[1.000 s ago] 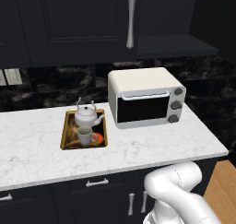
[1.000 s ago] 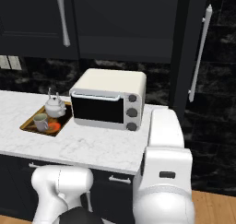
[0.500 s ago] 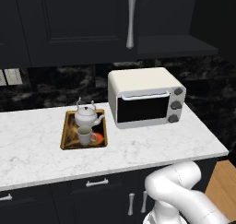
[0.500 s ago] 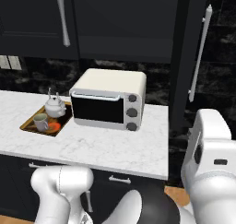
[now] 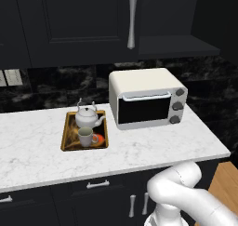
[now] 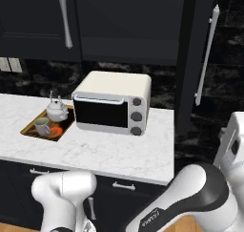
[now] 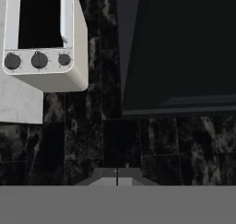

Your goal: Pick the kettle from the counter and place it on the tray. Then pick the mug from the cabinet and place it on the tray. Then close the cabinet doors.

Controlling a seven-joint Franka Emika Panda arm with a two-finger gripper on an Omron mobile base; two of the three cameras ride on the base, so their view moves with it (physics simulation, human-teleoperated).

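Pincer (image 7: pixel 117 176) pressed together, empty, tips barely rising above the bottom of the hand view and mostly cut off there. Rolled sideways: in the hand view, oven (image 7: pixel 44 38) stands on end at top left, knobs in a row, top part cut off by the frame. Aimed at black veined wall (image 7: pixel 115 144) just past the surface's right end, beneath the cabinet's (image 7: pixel 179 52) underside. Surface (image 7: pixel 18 98) seen as a pale patch at left, cropped. Arm (image 6: pixel 190 202) low, right of the surface, bent hard; elbow bulging at the bottom of the right base view, wrist block (image 6: pixel 233 145) at the right edge, half cut off. Pincer itself hidden in both base views.

Right door (image 6: pixel 190 59) swung out, seen edge-on, bar handle (image 6: pixel 206 54) vertical; hard to tell whether fully open. Left door (image 5: pixel 83 25) flat, looking shut, handle (image 5: pixel 132 20) upright. Cabinet interior too dark to read.

Further left, oven (image 5: pixel 148 98) near the back right of the surface (image 5: pixel 139 150). Tray (image 5: pixel 69 139) left of it, mid-depth, long axis running front to back. Kettle (image 5: pixel 88 117) at the tray's back end, upright, spout towards the oven. Mug (image 5: pixel 85 136) in front of it, upright, handle to the right, partly covering the orange spot (image 5: pixel 98 139). Tray pattern too small to make out.
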